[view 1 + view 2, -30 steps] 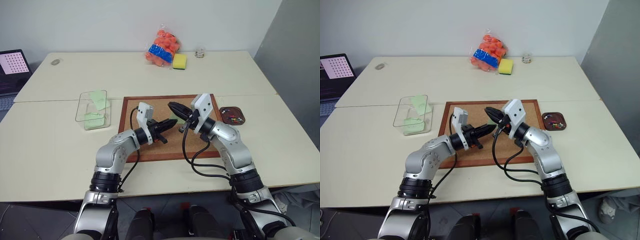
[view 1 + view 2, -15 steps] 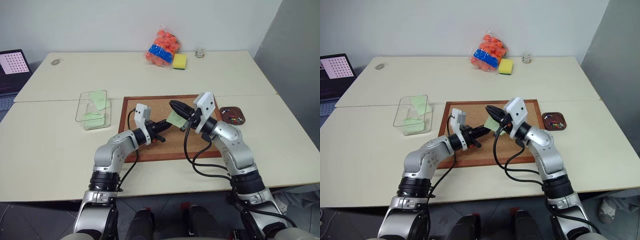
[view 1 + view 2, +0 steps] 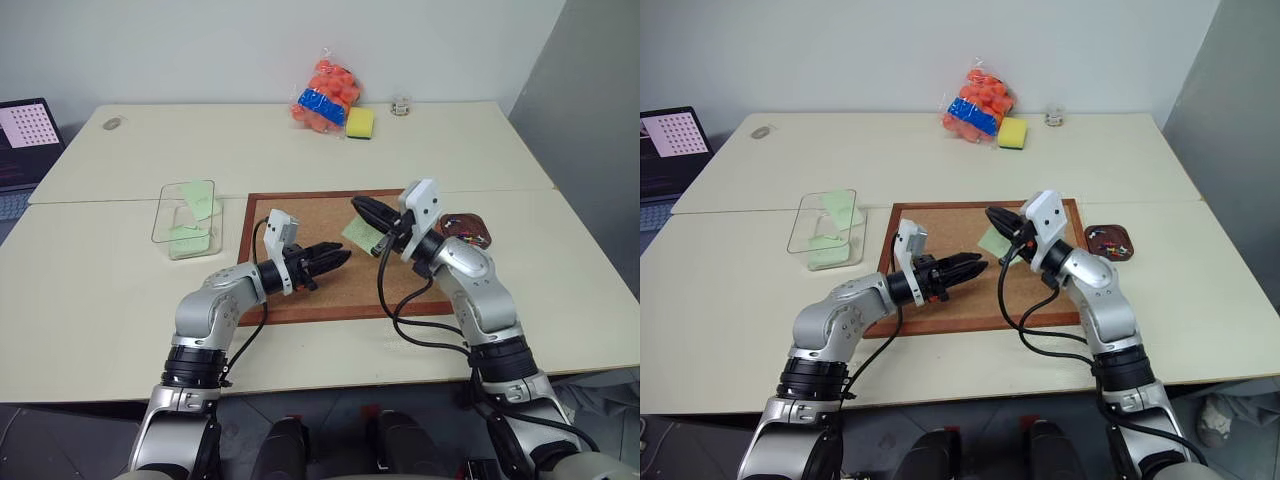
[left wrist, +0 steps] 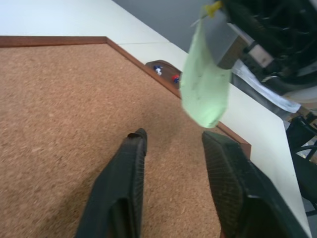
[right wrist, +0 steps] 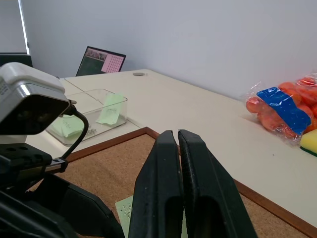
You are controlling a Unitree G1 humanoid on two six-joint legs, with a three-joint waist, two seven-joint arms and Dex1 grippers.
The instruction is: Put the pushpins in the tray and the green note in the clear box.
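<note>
The step in hand looks like separating a pin from a note over the corkboard (image 3: 330, 205): the right gripper (image 3: 362, 208) hangs above the board's middle with its fingers pressed shut, and by the yellow pushpin (image 4: 213, 8) seen at the note's top corner in the left wrist view, it seems to hold the pin with the green note (image 3: 357, 232) dangling from it — whether the fingers pinch the paper too I cannot tell. The note hangs clear of the board, its long axis running from the pinned corner downward, its free lower edge pointing at the cork. The left gripper (image 3: 338, 258) floats level just above the board, near the note and a little lower, fingers parted about a third of the way with nothing between them. The next move, I judge, calls for the left fingers to close on the hanging edge. The tray (image 3: 472, 229) sits just off the board's right edge with pins in it, and the clear box (image 3: 185, 219) just off its left edge — notes already inside.
</note>
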